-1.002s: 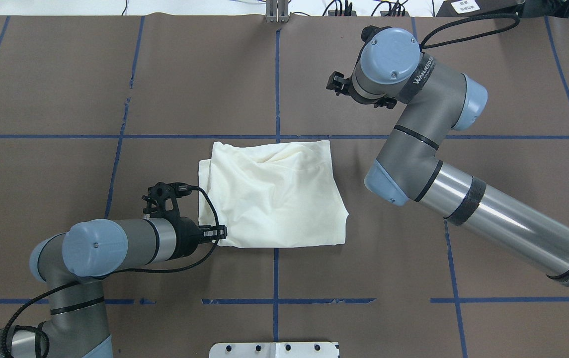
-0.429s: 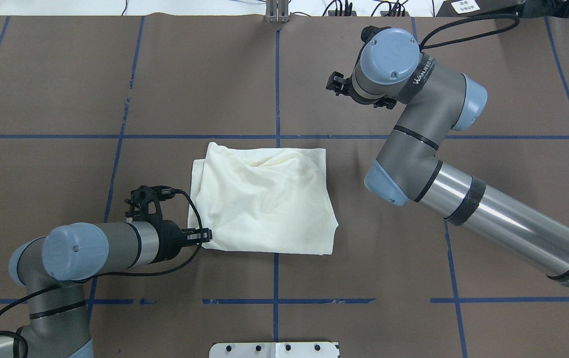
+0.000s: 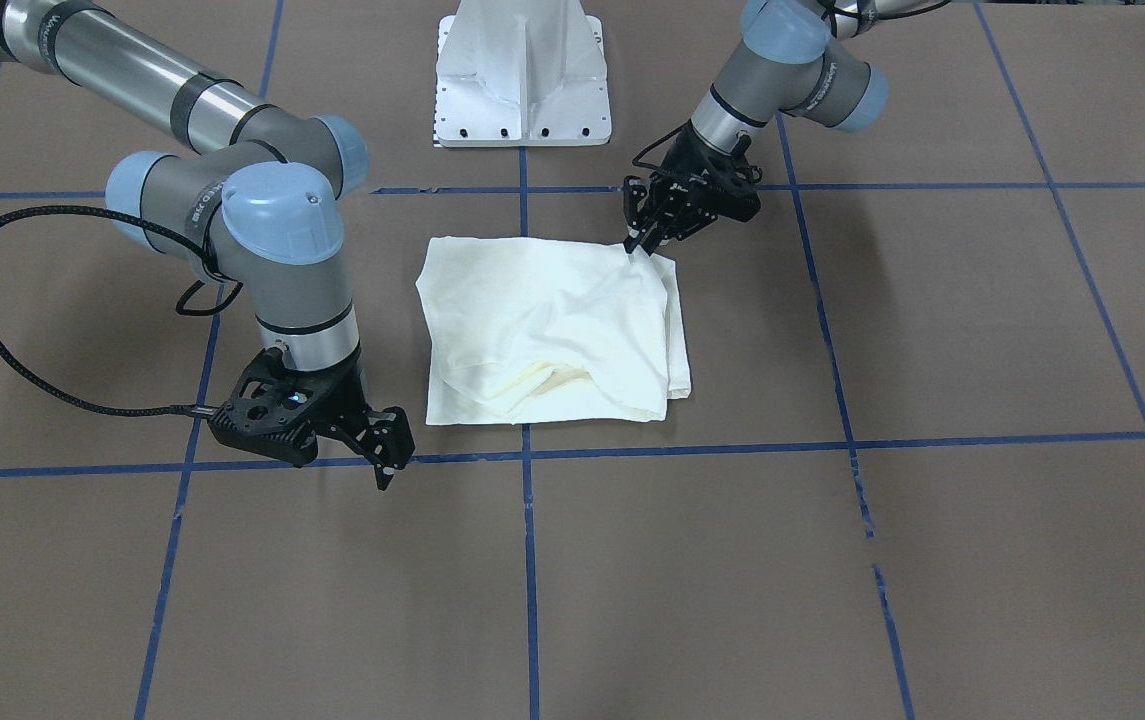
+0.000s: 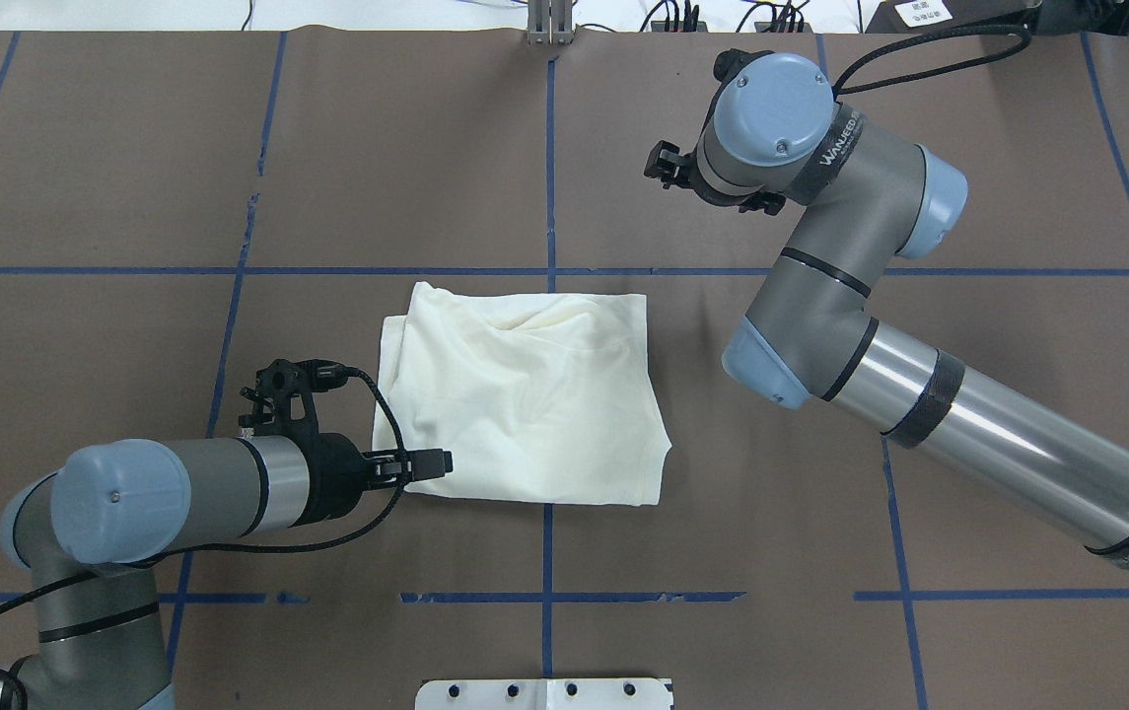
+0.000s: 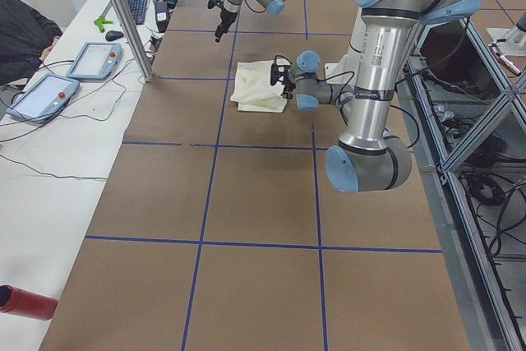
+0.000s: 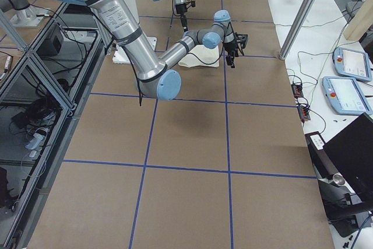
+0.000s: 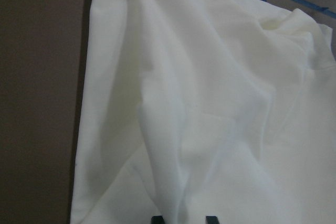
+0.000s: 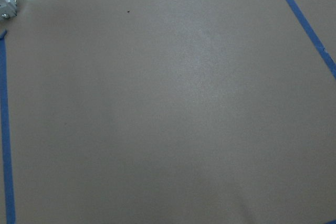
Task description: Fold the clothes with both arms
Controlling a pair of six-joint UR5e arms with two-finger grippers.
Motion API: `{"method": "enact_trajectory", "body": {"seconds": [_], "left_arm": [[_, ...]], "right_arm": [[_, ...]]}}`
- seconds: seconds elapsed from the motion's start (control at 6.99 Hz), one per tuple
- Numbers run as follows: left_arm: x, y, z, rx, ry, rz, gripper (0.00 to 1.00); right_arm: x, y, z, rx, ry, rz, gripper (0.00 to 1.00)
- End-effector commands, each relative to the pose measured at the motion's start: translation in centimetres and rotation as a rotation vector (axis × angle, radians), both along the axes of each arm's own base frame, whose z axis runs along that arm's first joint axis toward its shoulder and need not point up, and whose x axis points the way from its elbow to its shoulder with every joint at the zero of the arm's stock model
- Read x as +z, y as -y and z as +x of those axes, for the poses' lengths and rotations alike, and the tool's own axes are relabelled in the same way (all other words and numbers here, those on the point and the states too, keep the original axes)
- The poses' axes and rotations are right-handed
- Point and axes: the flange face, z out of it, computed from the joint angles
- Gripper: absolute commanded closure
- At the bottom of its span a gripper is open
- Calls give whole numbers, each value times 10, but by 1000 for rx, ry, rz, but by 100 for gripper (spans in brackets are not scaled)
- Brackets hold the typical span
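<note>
The clothes are one cream shirt, folded into a rough rectangle at the table's middle, plain side up. My left gripper sits at its near left corner, low over the cloth. In the left wrist view two dark fingertips stand apart at the bottom edge with a ridge of shirt running between them, so this gripper is open. My right gripper hovers open over bare table beyond the shirt's far right corner, holding nothing. The right wrist view shows mostly brown table.
Brown table cover with a blue tape grid. The white base block stands at the robot's side. A metal post is at the far edge. A side desk carries tablets, and a person's dark sleeve shows there.
The left gripper dragged the shirt a little to the left, then opened and rose over its corner while the shirt stayed put. The left elbow swung outward. The right arm barely moved.
</note>
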Motion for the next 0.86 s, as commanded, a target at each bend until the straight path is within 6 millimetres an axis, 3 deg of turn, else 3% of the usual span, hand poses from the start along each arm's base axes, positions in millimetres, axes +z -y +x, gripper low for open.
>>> {"method": "enact_trajectory", "body": {"seconds": [0.0, 0.29, 0.57, 0.72], "left_arm": [[-11, 3, 9, -12, -14, -38, 0], [4, 14, 38, -21, 32, -56, 0], [14, 23, 49, -31, 58, -64, 0], [29, 24, 57, -27, 88, -75, 0]], "right_arm": [[-1, 0, 0, -1, 2, 2, 0], [0, -1, 1, -1, 1, 1, 0], [2, -1, 1, -1, -1, -1, 0], [2, -1, 1, -1, -1, -1, 0]]}}
